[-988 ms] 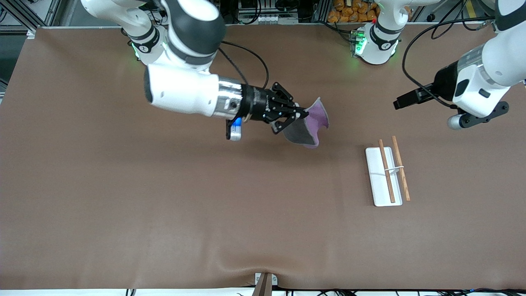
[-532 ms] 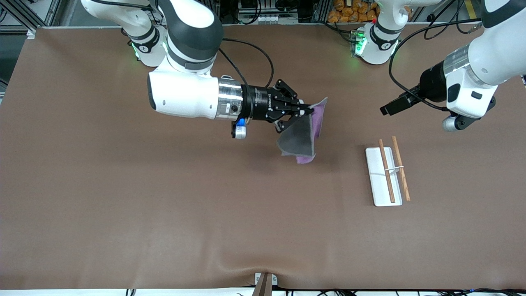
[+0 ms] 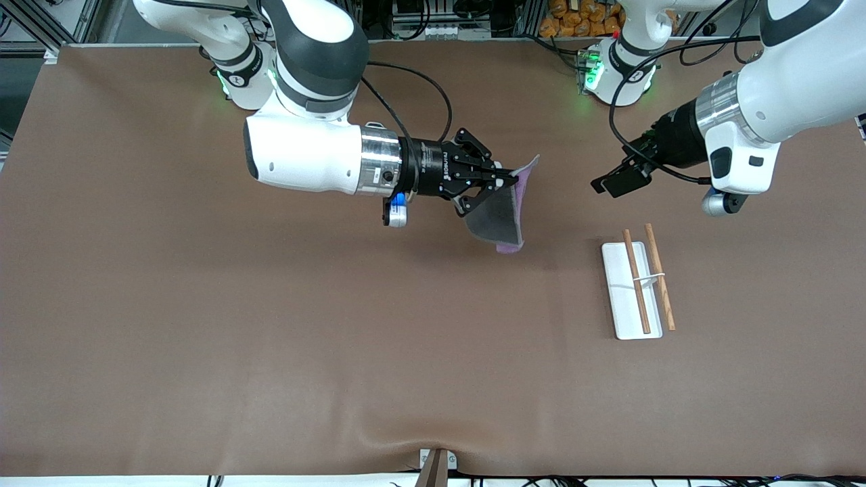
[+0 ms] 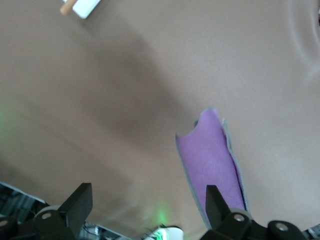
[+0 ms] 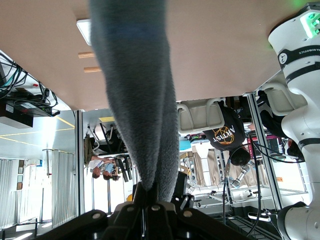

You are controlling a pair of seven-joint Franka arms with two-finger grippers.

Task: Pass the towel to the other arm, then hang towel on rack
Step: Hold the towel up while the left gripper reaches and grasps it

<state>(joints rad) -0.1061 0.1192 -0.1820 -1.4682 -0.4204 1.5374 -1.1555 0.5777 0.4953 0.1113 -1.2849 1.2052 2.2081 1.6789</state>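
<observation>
Front view — my right gripper (image 3: 507, 181), closed on one upper corner of the towel (image 3: 499, 216), holds it up over the middle of the surface (image 3: 270, 325); the cloth hangs free from that single pinch, dark grey face toward the camera, a purple edge showing along its side and lowest corner; I judge it is held out this way so a loose edge is offered for the hand-off; my left gripper (image 3: 612, 184) is in the air toward the left arm's end of the surface, pointed at the towel but apart from it, with nothing in it; the rack (image 3: 636, 284) stands on the surface nearer the camera than the left gripper, white base down, two wooden rods bare — hanging not yet begun.

Left wrist view — my left gripper (image 4: 148, 210) has its fingers (image 4: 80, 202) spread wide and empty; the towel (image 4: 212, 160) shows its purple face between them but farther off, untouched; a corner of the rack (image 4: 82, 6) sits at the frame's edge.

Right wrist view — my right gripper (image 5: 152, 192) is clamped tight on the towel (image 5: 135, 85), whose grey folds run straight out from the closed tips; the rack (image 5: 86, 37) is partly visible past the cloth, resting on the surface.
</observation>
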